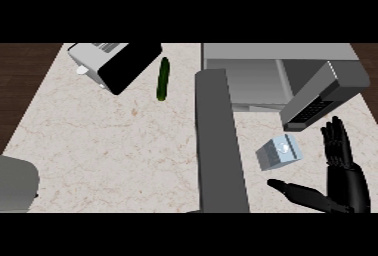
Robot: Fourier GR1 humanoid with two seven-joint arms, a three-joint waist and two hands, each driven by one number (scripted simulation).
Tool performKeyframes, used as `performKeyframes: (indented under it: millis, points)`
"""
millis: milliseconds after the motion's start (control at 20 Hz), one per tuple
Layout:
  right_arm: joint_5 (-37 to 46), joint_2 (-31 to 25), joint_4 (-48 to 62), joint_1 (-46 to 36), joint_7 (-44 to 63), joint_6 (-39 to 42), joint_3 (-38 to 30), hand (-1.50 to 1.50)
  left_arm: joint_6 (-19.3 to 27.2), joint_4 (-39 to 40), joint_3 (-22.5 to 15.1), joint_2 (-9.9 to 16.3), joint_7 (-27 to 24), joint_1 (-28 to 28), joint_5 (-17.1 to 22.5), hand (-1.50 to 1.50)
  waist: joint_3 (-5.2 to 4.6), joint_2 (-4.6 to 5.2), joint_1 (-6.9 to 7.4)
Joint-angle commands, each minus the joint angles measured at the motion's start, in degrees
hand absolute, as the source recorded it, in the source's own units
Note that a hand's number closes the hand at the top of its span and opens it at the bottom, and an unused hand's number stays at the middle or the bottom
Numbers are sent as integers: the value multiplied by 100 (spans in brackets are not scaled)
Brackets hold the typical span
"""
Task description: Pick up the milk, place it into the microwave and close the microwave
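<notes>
The milk (279,151), a small pale blue-grey carton, stands on the counter just in front of the microwave (251,80). The microwave's grey door (220,145) is swung wide open and reaches down the middle of the view. My right hand (347,182) is open at the lower right, with straight fingers (337,142) pointing up and the thumb (295,190) spread to the left. The carton sits left of the fingers and above the thumb, apart from both. Only a grey forearm (15,185) shows at the lower left edge; the left hand is out of view.
A white and black toaster (111,62) stands at the back left. A green cucumber (163,79) lies beside it, left of the open door. The microwave's dark keypad panel (317,102) juts out above my right hand. Dark wood (22,75) borders the marble counter (111,150).
</notes>
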Motion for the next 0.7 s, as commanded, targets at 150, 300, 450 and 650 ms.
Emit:
performKeyframes:
  millis: [150, 300, 450, 650]
  points:
    - [-175, -129, 1499, -71, -969, 38, -509, -150, -462, -482, 386, -90, -27, 606, 700, -150, 0, -3, 25]
    - [-53, -59, 2156, -171, -1492, -33, -478, -150, -764, -346, 518, -159, -175, 786, 842, -150, 0, -4, 35]
    - [-155, -303, 3024, -570, -1947, 57, -801, -150, -612, -727, 489, -206, -7, 803, 836, -150, 4, 1, 55]
    - [-70, -372, 3967, -864, -2582, -3, -907, -150, -744, -402, 662, -171, -83, 708, 943, -150, 2, 5, 27]
